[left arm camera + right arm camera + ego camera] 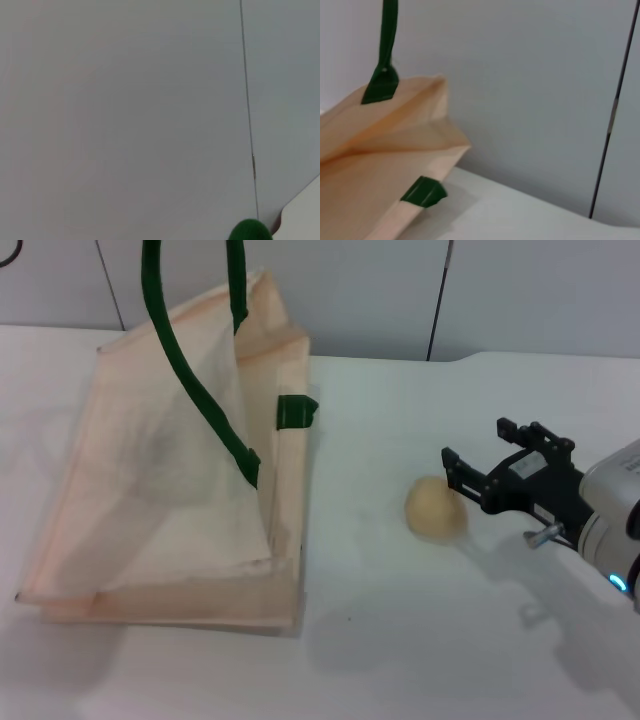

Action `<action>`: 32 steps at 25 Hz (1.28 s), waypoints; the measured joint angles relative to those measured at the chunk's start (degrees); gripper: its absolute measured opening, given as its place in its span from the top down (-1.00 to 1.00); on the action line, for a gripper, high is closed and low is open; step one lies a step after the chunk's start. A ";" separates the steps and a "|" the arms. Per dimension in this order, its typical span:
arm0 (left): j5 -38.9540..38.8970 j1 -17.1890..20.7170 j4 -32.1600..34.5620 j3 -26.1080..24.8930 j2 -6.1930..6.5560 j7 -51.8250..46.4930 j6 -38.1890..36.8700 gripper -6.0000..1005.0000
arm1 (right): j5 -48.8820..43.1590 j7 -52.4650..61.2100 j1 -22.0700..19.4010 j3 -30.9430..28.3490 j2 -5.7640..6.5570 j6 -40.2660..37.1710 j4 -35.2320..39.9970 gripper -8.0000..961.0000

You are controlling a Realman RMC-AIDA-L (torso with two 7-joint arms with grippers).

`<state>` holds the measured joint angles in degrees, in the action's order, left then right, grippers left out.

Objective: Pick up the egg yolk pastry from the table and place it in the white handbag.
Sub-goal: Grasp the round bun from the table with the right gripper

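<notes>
The egg yolk pastry (435, 508), a small pale yellow lump, lies on the white table (400, 640) right of the bag. The white handbag (180, 510) stands tilted at the left with its mouth facing right. Its dark green handles (190, 380) run up out of the head view. My right gripper (474, 443) is open just right of the pastry, its nearer finger (462, 478) right by the pastry's upper right side. The pastry is not between the fingers. The right wrist view shows the bag (375, 165) and a green handle (385, 60). My left gripper is out of view.
A grey wall (380, 290) with dark vertical seams stands behind the table. The left wrist view shows only that wall (125, 120), a bit of green handle (250, 231) and a corner of the table. Bare table lies between bag and pastry.
</notes>
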<state>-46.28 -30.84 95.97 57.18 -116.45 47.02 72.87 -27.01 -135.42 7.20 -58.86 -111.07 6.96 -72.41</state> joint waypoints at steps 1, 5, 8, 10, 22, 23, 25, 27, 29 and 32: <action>-0.03 0.01 0.00 -0.09 0.00 0.00 0.00 0.75 | -0.05 0.25 0.09 0.34 0.04 0.01 0.21 -0.63; -0.10 0.02 0.35 -0.19 -0.01 0.00 0.00 0.75 | -0.06 1.98 0.90 2.35 0.44 0.32 0.62 -0.63; -0.09 0.01 0.80 -0.22 0.00 0.00 -0.01 0.75 | -0.04 2.90 1.52 3.67 0.64 0.34 0.51 -0.63; 0.07 -0.01 0.85 -0.27 0.03 0.00 -0.01 0.75 | 0.06 3.44 1.57 4.30 0.95 0.62 -0.11 -0.64; 0.55 -0.19 0.89 -0.41 0.17 0.00 0.00 0.75 | 0.30 6.12 3.75 5.01 1.97 1.25 4.21 -0.64; 0.52 -0.21 0.89 -0.41 0.17 0.00 0.00 0.75 | 0.31 6.86 4.45 5.13 1.97 1.44 5.15 -0.64; 0.48 -0.22 0.89 -0.41 0.15 0.00 0.01 0.75 | 0.21 8.36 5.53 5.33 1.98 1.83 6.52 -0.65; 0.48 -0.21 0.89 -0.40 0.10 0.00 0.03 0.75 | 0.14 9.20 5.95 5.49 2.15 2.25 6.89 -0.67; 0.50 -0.19 0.98 -0.40 0.10 0.00 0.05 0.75 | 0.02 9.63 6.25 5.61 2.33 3.35 6.90 -0.70; 0.55 -0.18 1.48 -0.40 0.14 0.00 0.16 0.75 | 0.04 10.18 6.84 5.85 2.49 4.16 7.13 -0.74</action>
<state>-45.72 -31.02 97.45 56.77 -116.31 47.02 73.03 -26.97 -125.25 14.04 -53.01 -108.58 11.12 -65.28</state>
